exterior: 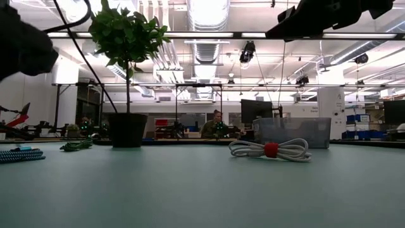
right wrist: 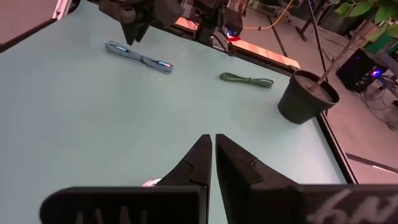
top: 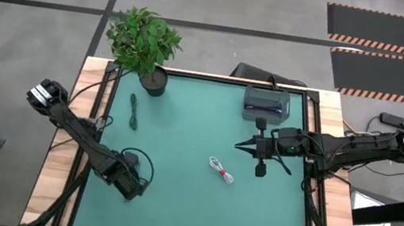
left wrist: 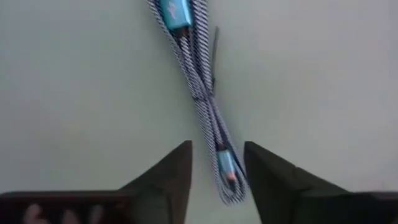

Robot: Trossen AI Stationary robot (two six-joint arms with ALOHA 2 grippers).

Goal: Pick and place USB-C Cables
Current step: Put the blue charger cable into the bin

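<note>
While the left pincer point(left wrist: 217, 163) hangs low over the near-left part of the green desk point(top: 184, 126), its fingers point(left wrist: 168, 177) stand apart w/ one end of the light blue cable point(left wrist: 199, 93) lying between the tips, not gripped. That cable lies flat on the desk; in the right wrist view it shows as a stretched bundle point(right wrist: 138, 57) just beside the left arm's fingers, and in the low view it sits at the far left edge point(exterior: 20, 154).

Right pincer point(right wrist: 213, 146) hovers above the desk, right of centre, near the clear bin point(top: 267, 104); its fingers are closed together, tips nearly touching, w/ nothing between them.

White cable w/ red tie point(top: 221, 169) lies near the desk's middle, close to the right pincer but apart from it; low view shows it coiled flat w/ the tie around its middle point(exterior: 271, 149).

Dark green cable point(top: 133, 111) lies at the far-left part of the desk, near the potted plant point(top: 145, 44), apart from it. The bin stands at the far edge; something dark lies in it, can't tell what.
</note>
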